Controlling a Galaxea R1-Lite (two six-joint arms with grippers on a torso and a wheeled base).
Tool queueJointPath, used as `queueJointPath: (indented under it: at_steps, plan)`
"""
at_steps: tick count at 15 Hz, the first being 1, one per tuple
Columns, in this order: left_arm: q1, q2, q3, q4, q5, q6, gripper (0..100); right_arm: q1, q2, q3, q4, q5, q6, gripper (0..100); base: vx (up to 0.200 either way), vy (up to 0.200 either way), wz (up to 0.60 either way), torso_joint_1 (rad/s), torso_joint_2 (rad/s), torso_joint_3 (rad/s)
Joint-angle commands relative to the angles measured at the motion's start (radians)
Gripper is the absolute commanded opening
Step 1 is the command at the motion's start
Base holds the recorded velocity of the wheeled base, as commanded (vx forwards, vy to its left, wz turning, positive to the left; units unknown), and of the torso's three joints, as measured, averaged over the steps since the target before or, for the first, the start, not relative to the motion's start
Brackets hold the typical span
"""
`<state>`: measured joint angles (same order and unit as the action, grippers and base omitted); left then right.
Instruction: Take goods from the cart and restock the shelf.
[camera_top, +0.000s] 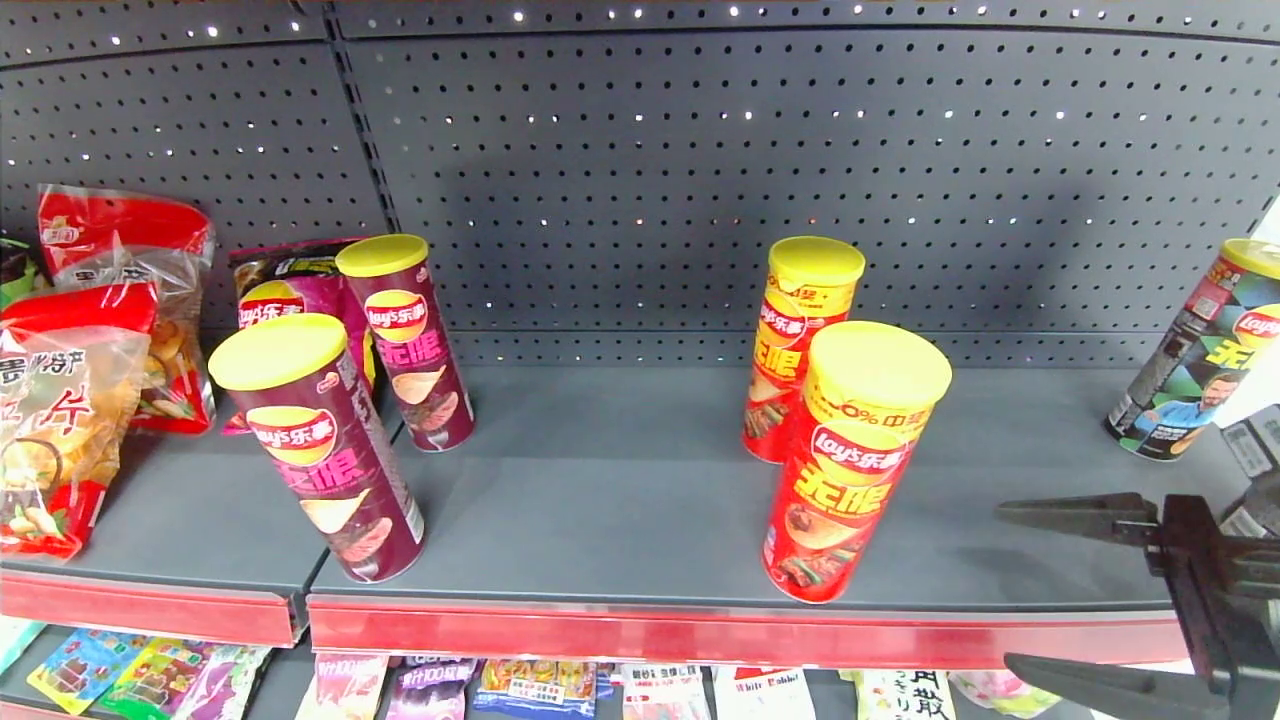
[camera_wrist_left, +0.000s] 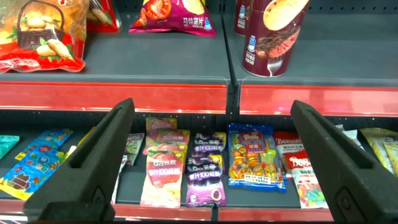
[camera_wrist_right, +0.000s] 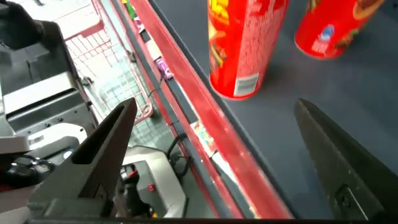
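Observation:
Two red chip cans stand on the grey shelf (camera_top: 620, 500): the front red can (camera_top: 850, 460) near the red edge strip, the rear red can (camera_top: 800, 340) behind it. Two maroon chip cans stand to the left, a front maroon can (camera_top: 320, 445) and a rear maroon can (camera_top: 408, 340). My right gripper (camera_top: 1065, 595) is open and empty at the shelf's front right, just right of the front red can (camera_wrist_right: 245, 46). My left gripper (camera_wrist_left: 211, 168) is open and empty below the shelf edge, facing the lower shelf's candy packs (camera_wrist_left: 208, 168).
Snack bags (camera_top: 70, 370) fill the shelf's left end. A dark patterned can (camera_top: 1195, 350) stands at the far right. The pegboard back wall (camera_top: 700, 180) closes the shelf. A wire cart (camera_wrist_right: 118, 68) stands beside the shelf in the right wrist view. Free shelf space lies between the maroon and red cans.

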<state>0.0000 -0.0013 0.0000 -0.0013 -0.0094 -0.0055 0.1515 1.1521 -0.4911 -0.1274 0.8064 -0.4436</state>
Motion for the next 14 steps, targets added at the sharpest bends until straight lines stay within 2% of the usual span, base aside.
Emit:
queueJointPath:
  at_steps: [1,7,11,14]
  plan:
    - [0.0,0.001,0.0,0.0,0.0,-0.001,100,0.01,0.075,-0.015,-0.038,0.0,-0.003,100,0.0,0.0,0.0,0.0,0.0,0.0]
    - [0.0,0.001,0.0,0.0,0.0,-0.001,100,0.03,0.213,-0.09,-0.169,-0.024,-0.004,100,0.0,0.0,0.0,0.0,0.0,0.0]
    - [0.0,0.001,0.0,0.0,0.0,-0.001,100,0.065,0.265,-0.132,-0.17,-0.024,-0.061,100,0.0,0.0,0.0,0.0,0.0,0.0]
    - [0.0,0.001,0.0,0.0,0.0,-0.001,100,0.092,0.276,-0.155,-0.169,-0.024,-0.053,100,0.0,0.0,0.0,0.0,0.0,0.0]
